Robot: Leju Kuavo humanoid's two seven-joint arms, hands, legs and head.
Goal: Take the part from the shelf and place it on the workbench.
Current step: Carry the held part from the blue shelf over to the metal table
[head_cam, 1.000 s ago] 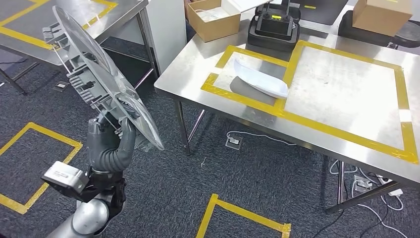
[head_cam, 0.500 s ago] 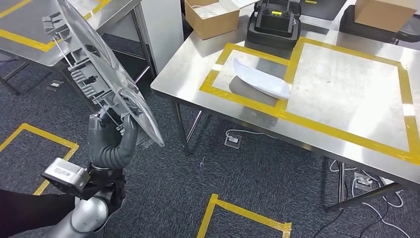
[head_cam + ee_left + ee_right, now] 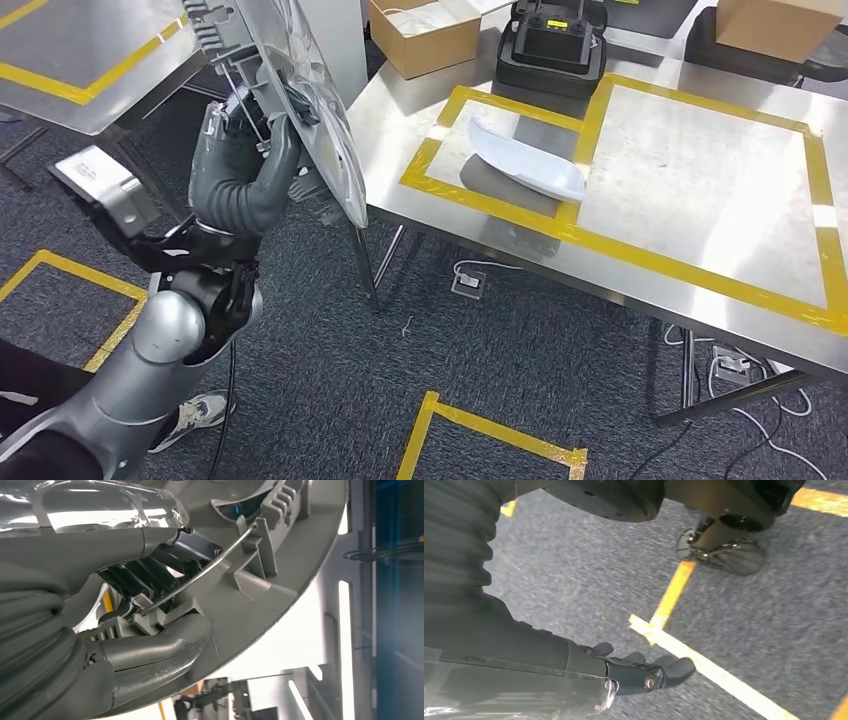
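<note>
Two steel tables [image 3: 640,250] [image 3: 90,90], two cardboard boxes [image 3: 425,35] [image 3: 775,25].

left arm: silver, bent, forearm raised upright | left hand [image 3: 243,178]: fingers [image 3: 165,645] wrapped around the grey part [image 3: 300,90], which stands above the hand | right hand [image 3: 644,675]: hangs low, fingers loosely extended, nothing held

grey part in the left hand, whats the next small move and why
Probably carry it further toward the workbench before lowering. The left hand grips the grey part upright, and in the head view it sits at the bench's near corner, not over a yellow-taped zone. The smaller zone already holds a white part; the larger one looks bare, so aim there.
</note>
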